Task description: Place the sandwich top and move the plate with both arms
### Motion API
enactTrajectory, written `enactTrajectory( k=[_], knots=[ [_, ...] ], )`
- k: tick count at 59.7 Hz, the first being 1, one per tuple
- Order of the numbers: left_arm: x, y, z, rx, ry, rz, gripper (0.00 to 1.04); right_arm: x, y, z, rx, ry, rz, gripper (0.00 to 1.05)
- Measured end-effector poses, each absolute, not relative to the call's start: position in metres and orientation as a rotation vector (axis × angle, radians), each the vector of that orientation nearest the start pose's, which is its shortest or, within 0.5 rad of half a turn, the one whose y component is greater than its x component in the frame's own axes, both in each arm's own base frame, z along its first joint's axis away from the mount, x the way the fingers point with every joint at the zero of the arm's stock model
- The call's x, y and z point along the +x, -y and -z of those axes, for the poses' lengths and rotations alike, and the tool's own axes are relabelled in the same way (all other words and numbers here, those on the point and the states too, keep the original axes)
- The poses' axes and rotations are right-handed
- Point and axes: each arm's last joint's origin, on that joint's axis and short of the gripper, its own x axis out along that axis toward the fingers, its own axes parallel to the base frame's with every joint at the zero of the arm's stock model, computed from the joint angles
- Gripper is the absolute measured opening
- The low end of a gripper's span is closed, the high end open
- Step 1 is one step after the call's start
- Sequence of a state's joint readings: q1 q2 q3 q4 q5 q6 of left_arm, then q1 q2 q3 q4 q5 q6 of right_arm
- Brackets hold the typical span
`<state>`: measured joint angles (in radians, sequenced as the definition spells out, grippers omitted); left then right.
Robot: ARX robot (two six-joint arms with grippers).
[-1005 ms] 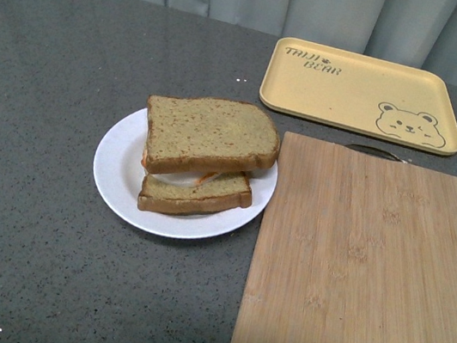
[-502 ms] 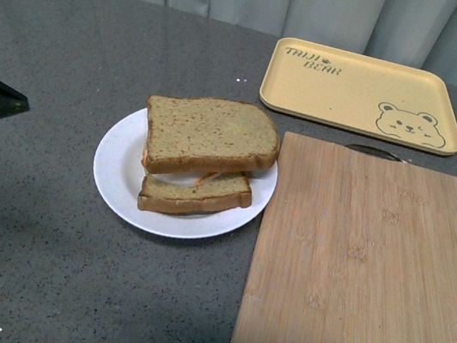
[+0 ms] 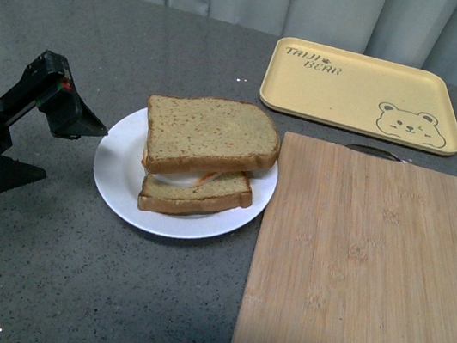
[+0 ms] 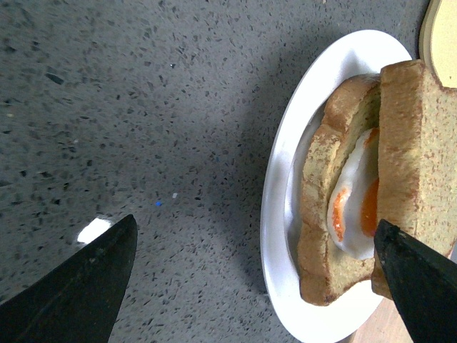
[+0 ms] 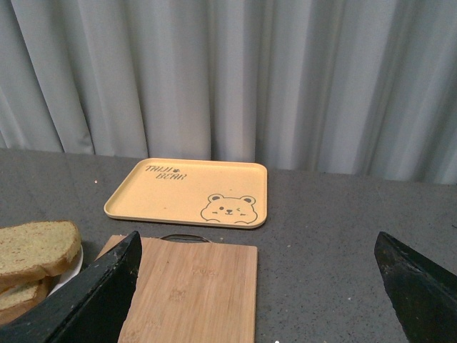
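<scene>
The sandwich top (image 3: 208,133), a plain brown speckled slice, lies on a second slice (image 3: 199,193) on the white plate (image 3: 118,180). A fried egg (image 4: 350,207) shows between the two slices in the left wrist view. My left gripper (image 3: 75,149) is open just left of the plate, close to its rim. In the left wrist view my left gripper (image 4: 250,286) is open, with the plate's near rim and the lower slice between the jaws' line. My right gripper (image 5: 253,296) is open and empty above the table; it is out of the front view.
A wooden cutting board (image 3: 360,271) lies right of the plate, touching or nearly touching its rim. A yellow bear tray (image 3: 358,92) sits behind the board. Grey curtains hang at the table's far edge. The right wrist view shows the board (image 5: 189,286) and tray (image 5: 186,189).
My left arm has come into the front view from the left and moved right toward the plate, gripper open. The sandwich and plate have not moved.
</scene>
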<state>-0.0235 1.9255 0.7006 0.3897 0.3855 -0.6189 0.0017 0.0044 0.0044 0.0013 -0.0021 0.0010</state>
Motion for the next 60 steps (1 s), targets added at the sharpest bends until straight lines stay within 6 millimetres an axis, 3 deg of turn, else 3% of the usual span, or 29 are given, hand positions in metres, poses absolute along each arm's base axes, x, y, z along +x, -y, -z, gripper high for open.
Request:
enactTrajectory(
  k=[7,22,40,44,60],
  knots=[
    [0.321,0.022,-0.065,-0.750,-0.943,0.109,0.95,0.098,0.000,-0.165,0.001,0.001,-0.004,0.95],
    [0.333,0.032,-0.049,-0.790,-0.991,0.095,0.54,0.098,0.000,-0.165,0.001,0.002,-0.004,0.95],
    [0.341,0.041,-0.049,-0.818,-1.006,0.179,0.09,0.098,0.000,-0.165,0.001,0.002,-0.004,0.95],
    [0.342,0.040,-0.051,-0.843,-0.996,0.211,0.04,0.098,0.000,-0.165,0.001,0.001,-0.004,0.95],
    [0.336,0.030,-0.057,-1.017,-0.889,0.291,0.04,0.098,0.000,-0.165,0.001,0.001,-0.004,0.95]
  ],
)
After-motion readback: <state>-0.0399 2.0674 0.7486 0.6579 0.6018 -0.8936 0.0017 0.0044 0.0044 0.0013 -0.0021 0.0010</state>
